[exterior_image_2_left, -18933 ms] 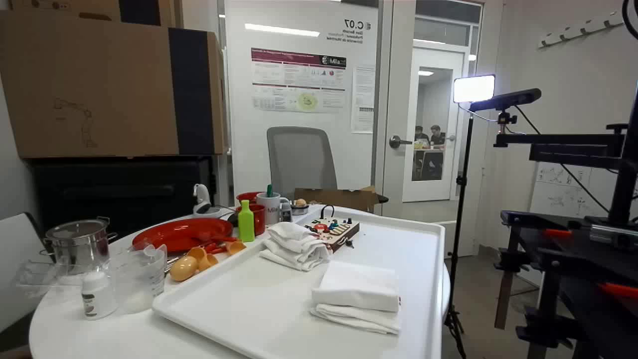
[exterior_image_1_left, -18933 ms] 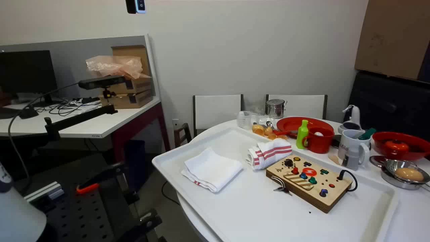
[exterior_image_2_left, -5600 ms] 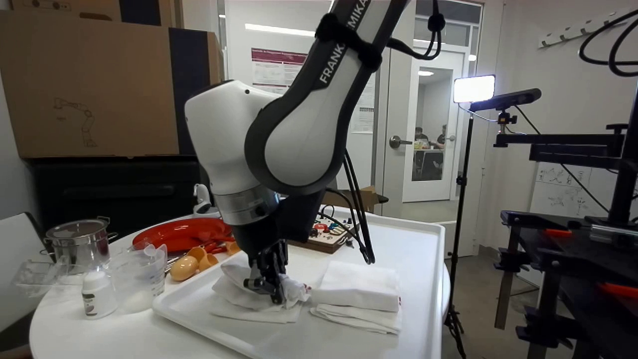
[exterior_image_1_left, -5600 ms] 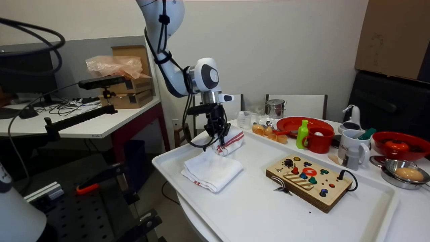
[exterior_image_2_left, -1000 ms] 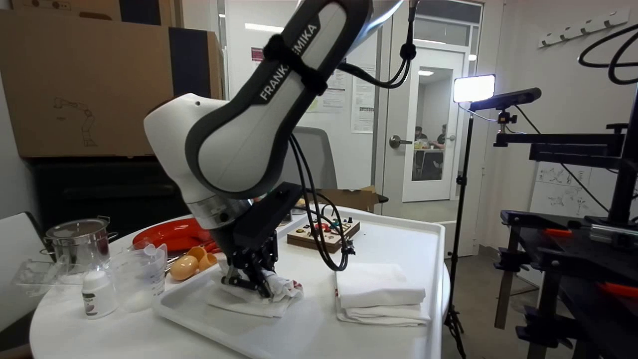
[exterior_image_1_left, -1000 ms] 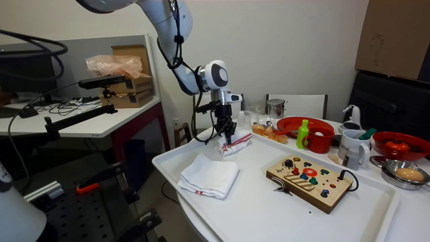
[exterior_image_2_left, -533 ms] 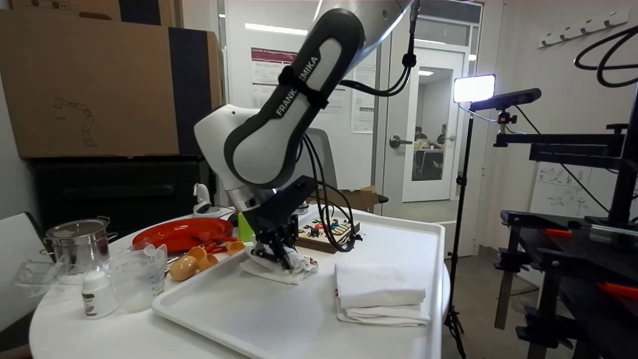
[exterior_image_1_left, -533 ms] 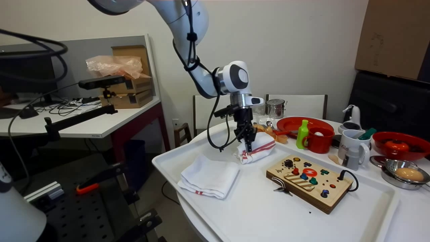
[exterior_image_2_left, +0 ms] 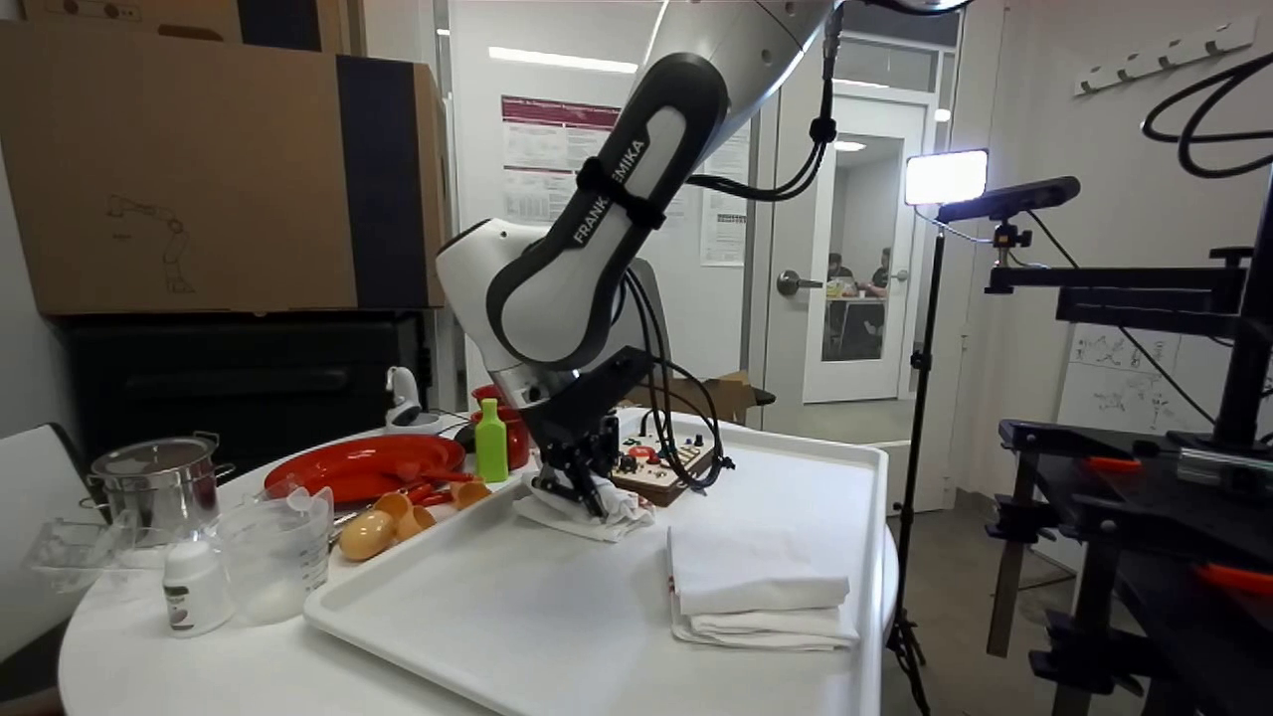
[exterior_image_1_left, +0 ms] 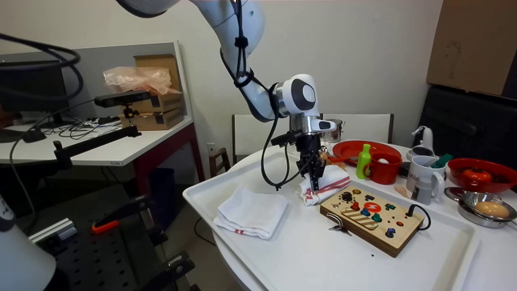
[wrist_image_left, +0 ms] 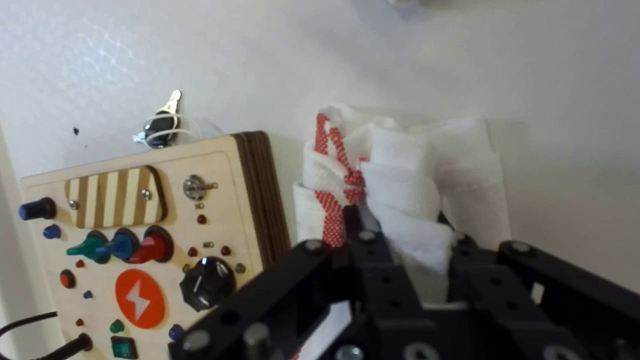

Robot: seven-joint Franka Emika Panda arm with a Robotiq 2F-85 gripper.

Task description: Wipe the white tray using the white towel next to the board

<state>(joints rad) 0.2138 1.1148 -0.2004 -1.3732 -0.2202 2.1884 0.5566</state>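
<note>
The white towel, with red stripes, lies bunched on the white tray, beside the near end of the board. My gripper points down and is shut on the towel; in the wrist view a white fold is pinched between its dark fingers. In an exterior view the fingertips reach the towel close to the tray surface, and the arm hides part of it. The wooden board with coloured knobs stands close by, a narrow gap from the towel in the wrist view.
A folded white cloth lies on the tray. Keys hang off the board's edge, and a dark speck is on the tray. Beyond the rim stand a green bottle, red mug, red plate and eggshells.
Over the last second my gripper has slid the towel along the tray to beside the board. Earlier, the folded cloth shifted slightly; the board has stayed put.
</note>
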